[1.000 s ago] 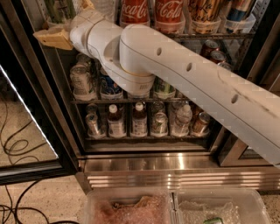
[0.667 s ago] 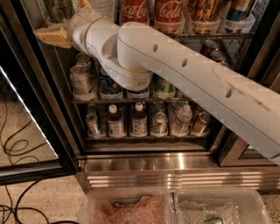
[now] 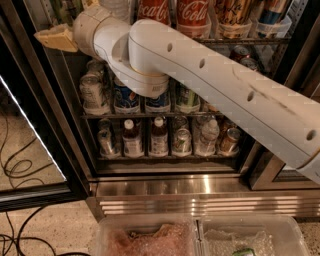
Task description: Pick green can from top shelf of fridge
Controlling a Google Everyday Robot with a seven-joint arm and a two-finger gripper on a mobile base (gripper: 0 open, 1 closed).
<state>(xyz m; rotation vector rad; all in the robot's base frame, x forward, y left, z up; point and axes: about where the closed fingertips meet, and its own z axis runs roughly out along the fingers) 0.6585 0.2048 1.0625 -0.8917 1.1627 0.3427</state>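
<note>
Speckled floor fills the lower left of the frame, with thin black cables lying on it. Behind it stands the fridge, with a shiny ribbed steel base and racks full of drinks. At the very top, red Coca-Cola cans sit on the top shelf. One rack lower, at its left end, stands the green can, pale green and white with a silver lid. Blue cans are just beside it on the right. On the rack under that are small bottles and more cans. A big white arm reaches from the right edge up to the upper left and hides part of the drinks. Its tan gripper sticks out to the left in the upper left corner, above the green can and not touching it. The gripper is open. Two clear plastic bins sit along the bottom edge.
</note>
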